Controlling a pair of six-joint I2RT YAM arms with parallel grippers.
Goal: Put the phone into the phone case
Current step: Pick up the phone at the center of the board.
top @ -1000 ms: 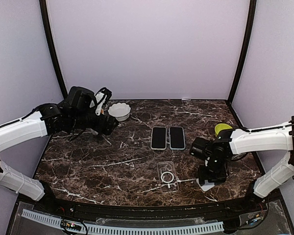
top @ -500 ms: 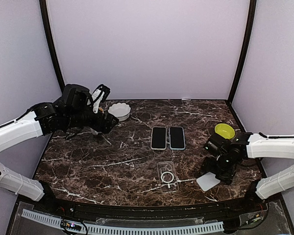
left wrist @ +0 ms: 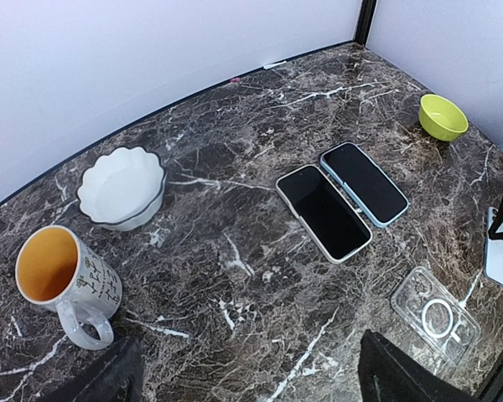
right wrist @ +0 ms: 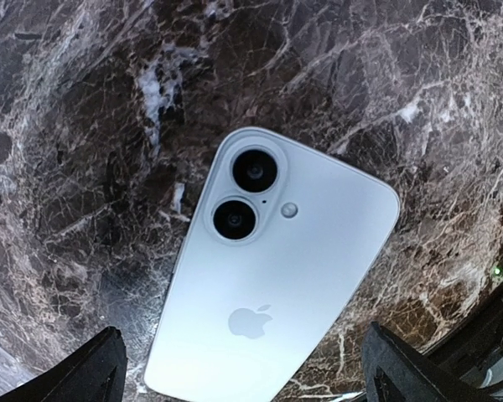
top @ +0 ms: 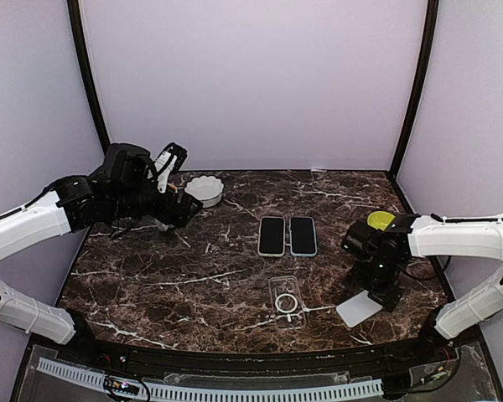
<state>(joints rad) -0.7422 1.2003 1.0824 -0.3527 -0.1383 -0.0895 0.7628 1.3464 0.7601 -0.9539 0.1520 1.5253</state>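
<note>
Top external is showing what, biggest thing first?

The marble table (top: pixel 193 276) is filling the lower half of the frame. The left arm (top: pixel 33 226) is reaching along its upper left, and the right arm (top: pixel 461 239) is bending in from the right edge.

Which one is sitting nearer the job?

The right gripper (top: pixel 379 291) is hanging just above the phone (top: pixel 354 311), which is lying face down at the table's lower right. The left gripper (left wrist: pixel 251 373) is hovering well apart at the upper left, near the mug (left wrist: pixel 63 272) and the white bowl (left wrist: pixel 121 186).

Is either one gripping?

No. In the right wrist view the fingers (right wrist: pixel 96 368) are standing wide at the bottom corners, touching nothing. The phone is lying flat on the marble between and beyond them. The left gripper's fingers are spread too, with only table between.

How is the phone lying?

Its long axis is running from bottom centre to upper right of the wrist view, camera end uppermost, so the fingers are straddling its lower end.

And the phone case (top: pixel 287 301)?

It is lying clear and empty, near the phone, to its left in the top view, with its long axis running up the frame. I am judging that the carry goes leftward, with a turn to align them.
</note>
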